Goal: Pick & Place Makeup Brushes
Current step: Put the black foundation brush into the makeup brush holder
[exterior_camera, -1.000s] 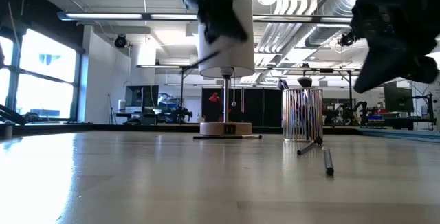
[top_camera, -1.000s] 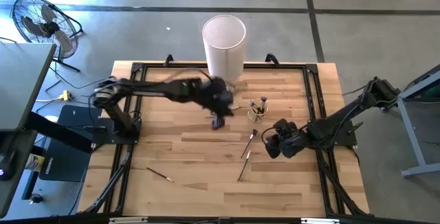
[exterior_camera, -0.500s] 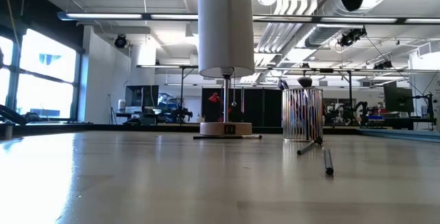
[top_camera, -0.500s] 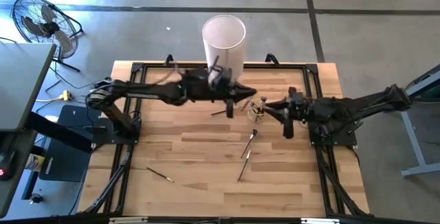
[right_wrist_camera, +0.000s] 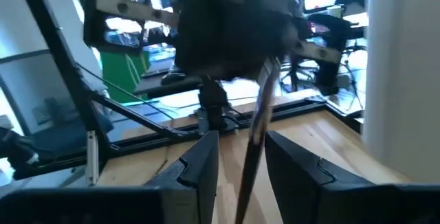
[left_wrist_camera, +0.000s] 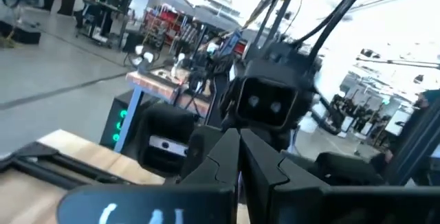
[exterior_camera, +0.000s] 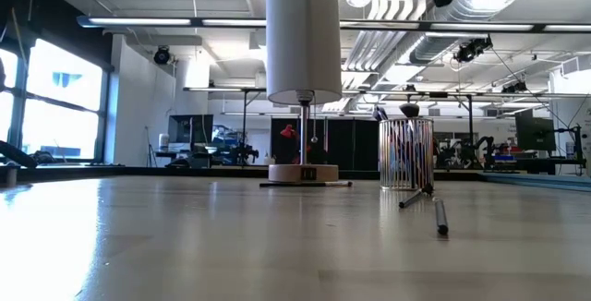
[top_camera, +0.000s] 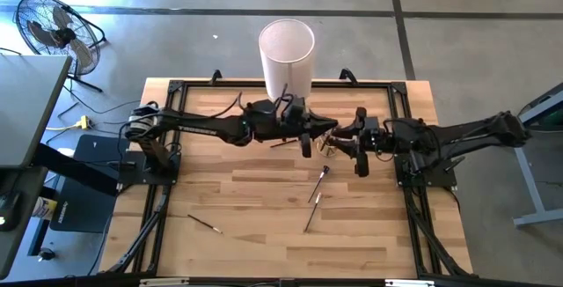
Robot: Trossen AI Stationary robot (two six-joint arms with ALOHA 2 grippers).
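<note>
Poised the left gripper [top_camera: 310, 140] above the table's [top_camera: 264, 252] middle, just in front of the white cylinder [top_camera: 287, 54], on an arm stretched in from the left side. Clamped the held brush [right_wrist_camera: 256, 148] there between jaws drawn narrow, the two fingers [left_wrist_camera: 265, 165] meeting in the left wrist view. Faced it with the right gripper [top_camera: 345, 143], nearly tip to tip, both raised clear of the wood and over the clear cup [top_camera: 328, 146]. Set the right jaws part open, one finger [right_wrist_camera: 199, 162] on either side of the held brush, with a gap showing on both sides; could not tell contact beyond that. Hung the held brush tilted, its upper end lost against the dark left gripper in the right wrist view. Stood further brushes upright in the clear cup, also seen from table height [exterior_camera: 406, 153] beside the white cylinder [exterior_camera: 303, 33]. Left two loose brushes [top_camera: 315, 199] lying end to end on the wood just in front of the clear cup, and a lone brush [top_camera: 203, 224] well apart toward the front left.
</note>
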